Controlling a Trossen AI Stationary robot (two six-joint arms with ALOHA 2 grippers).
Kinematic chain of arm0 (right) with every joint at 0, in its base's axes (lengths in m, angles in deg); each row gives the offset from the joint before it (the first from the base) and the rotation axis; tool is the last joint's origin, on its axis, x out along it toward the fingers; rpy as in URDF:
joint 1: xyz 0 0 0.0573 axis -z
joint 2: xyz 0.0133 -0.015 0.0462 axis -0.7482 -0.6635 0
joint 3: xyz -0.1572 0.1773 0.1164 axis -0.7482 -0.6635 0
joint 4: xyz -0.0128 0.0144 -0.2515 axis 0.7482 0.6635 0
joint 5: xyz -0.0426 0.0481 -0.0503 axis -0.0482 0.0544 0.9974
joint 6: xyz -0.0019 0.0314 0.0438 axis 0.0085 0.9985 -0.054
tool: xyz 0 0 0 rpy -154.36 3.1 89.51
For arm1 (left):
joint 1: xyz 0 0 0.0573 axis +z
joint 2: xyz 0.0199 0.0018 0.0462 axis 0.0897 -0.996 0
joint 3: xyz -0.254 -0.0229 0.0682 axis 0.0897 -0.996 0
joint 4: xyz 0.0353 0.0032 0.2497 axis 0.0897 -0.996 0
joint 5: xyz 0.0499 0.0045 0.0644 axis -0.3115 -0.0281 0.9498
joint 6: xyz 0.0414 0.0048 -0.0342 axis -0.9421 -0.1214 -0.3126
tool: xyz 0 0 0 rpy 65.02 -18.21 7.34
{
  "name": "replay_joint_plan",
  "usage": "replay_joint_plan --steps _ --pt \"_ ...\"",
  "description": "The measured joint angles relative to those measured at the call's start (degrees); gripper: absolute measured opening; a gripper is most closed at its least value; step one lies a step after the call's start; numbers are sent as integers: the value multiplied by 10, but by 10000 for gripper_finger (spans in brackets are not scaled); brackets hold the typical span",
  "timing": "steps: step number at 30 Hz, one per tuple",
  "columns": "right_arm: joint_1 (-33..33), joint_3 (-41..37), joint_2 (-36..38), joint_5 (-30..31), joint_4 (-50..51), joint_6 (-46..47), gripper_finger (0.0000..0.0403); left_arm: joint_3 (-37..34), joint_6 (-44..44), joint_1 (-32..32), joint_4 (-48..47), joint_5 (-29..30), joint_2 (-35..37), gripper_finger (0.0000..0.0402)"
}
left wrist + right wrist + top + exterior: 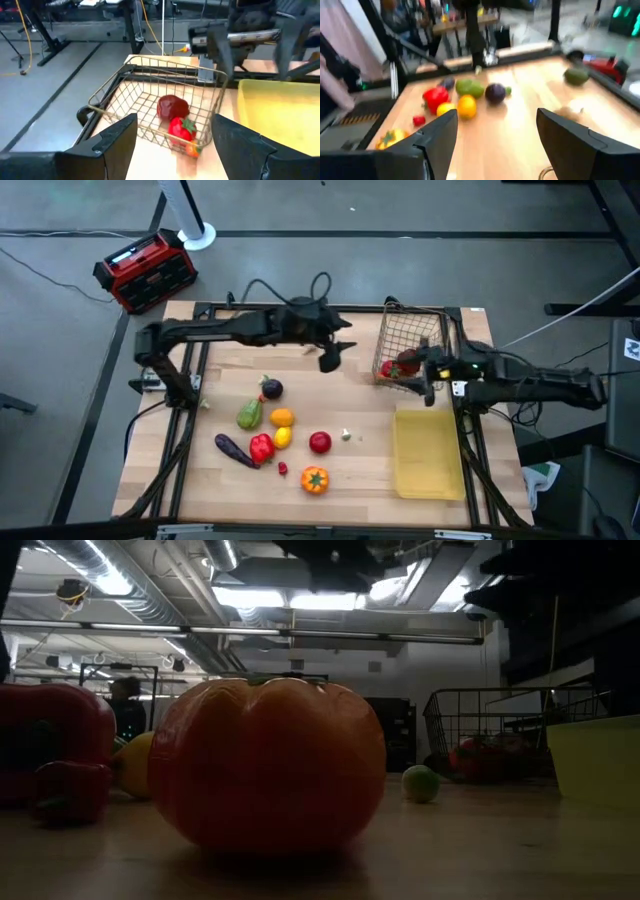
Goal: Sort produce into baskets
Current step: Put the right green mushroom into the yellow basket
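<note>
Seen from overhead, the left gripper (pixel 333 358) is hanging over the upper middle of the wooden counter (pixel 330 395), just left of the wire basket (pixel 410 340), which is sitting at the upper right of the counter; its jaws are standing apart and holding nothing, as its own wrist camera shows, with the two dark fingers (pixel 117 137) framing the basket (pixel 150 95) and open air between them; inside that basket a dark red apple (pixel 172 106) and a red strawberry-like piece (pixel 181 130) are lying side by side, touching. The right gripper (pixel 430 375) is reaching in from the right edge of the frame and hovering at the near right corner of the basket, above the top end of the yellow tray (pixel 428 452), which is lying flat at the lower right of the counter; its jaws are also spread and empty, its wrist view looking between them across the counter. Most of the rest of the produce is lying loose in the lower left half of the overhead frame: a purple eggplant (pixel 271 389), a green avocado (pixel 249 415), an orange (pixel 282 417), a lemon (pixel 282 437), a red pepper (pixel 261 447), a long dark purple vegetable (pixel 233 448), a red apple (pixel 320 442), a small round green-and-white piece (pixel 346 435), a tiny red piece (pixel 283 469) and an orange pumpkin-like piece (pixel 314 479); at counter height that last piece (pixel 268 765) is filling the middle of the frame, with the basket (pixel 490 730) at the right behind it. A red-and-black box (pixel 146 270) is sitting on the floor at the upper left.
</note>
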State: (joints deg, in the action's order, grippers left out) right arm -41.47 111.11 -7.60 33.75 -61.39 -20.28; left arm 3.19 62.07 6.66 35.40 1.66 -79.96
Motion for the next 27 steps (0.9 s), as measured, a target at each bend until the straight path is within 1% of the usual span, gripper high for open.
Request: replay_joint_plan --steps 2,5,9,11,14,20,23,27 --pt "-8 30 -52 -15 12 -12 269 -10 8 0 -53 2 26 251" --pt "-37 66 -125 -19 22 -28 269 -27 22 -3 -116 7 63 251" --pt "-86 111 -213 -19 18 -42 269 -60 37 -14 -163 9 109 251" --pt "-110 129 -254 -14 20 -42 269 -80 49 -18 -171 12 137 251" --pt "-145 153 -313 10 18 -42 269 -115 63 -26 -186 20 172 251" --pt "-199 185 -421 56 12 -41 269 -181 97 -42 -182 27 245 251" --pt "-219 194 -466 86 12 -41 269 -210 108 -52 -179 29 266 250" --pt "-236 199 -520 107 6 -41 269 -239 127 -67 -177 29 274 250"
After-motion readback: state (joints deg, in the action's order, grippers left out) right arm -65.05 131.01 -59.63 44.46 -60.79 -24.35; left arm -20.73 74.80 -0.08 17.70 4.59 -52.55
